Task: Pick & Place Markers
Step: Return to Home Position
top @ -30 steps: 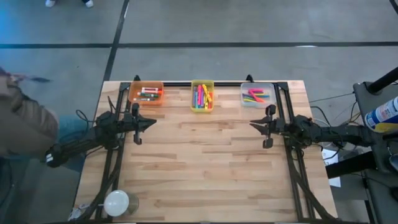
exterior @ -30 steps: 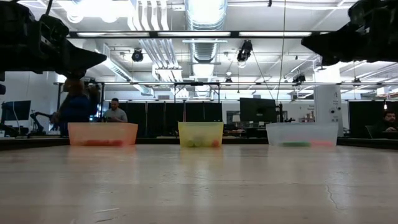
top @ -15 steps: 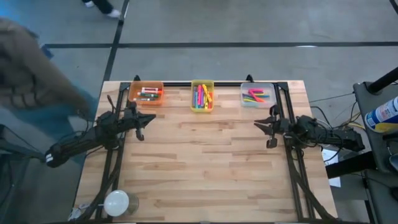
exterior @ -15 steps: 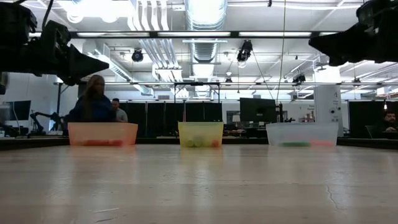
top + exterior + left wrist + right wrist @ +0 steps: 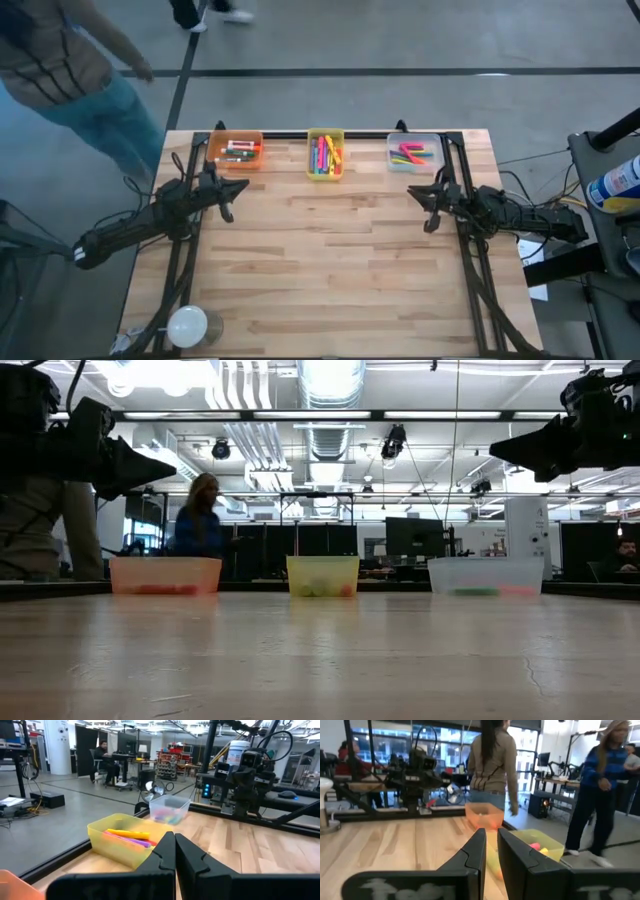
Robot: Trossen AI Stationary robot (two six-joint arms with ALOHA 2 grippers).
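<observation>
markers point(image 5: 325, 156): in three bins, top centre of frame, long axes mostly up-frame in yellow bin, mostly across in the other two | left gripper point(image 5: 243, 187): shut, empty, lower left of orange bin point(image 5: 236, 150) (nearest) | right gripper point(image 5: 412, 191): narrow gap, empty, below clear bin point(image 5: 414, 153) | desk point(image 5: 330, 270)

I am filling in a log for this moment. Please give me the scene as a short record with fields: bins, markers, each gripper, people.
bins: orange bin, yellow bin, clear bin, in a row at the table's far edge
markers: all lie inside the three bins; none on the bare table
left gripper: raised near the orange bin, jaws shut, holding nothing
right gripper: raised near the clear bin, jaws slightly apart, holding nothing
people: one person walking past the table's far left corner
</observation>
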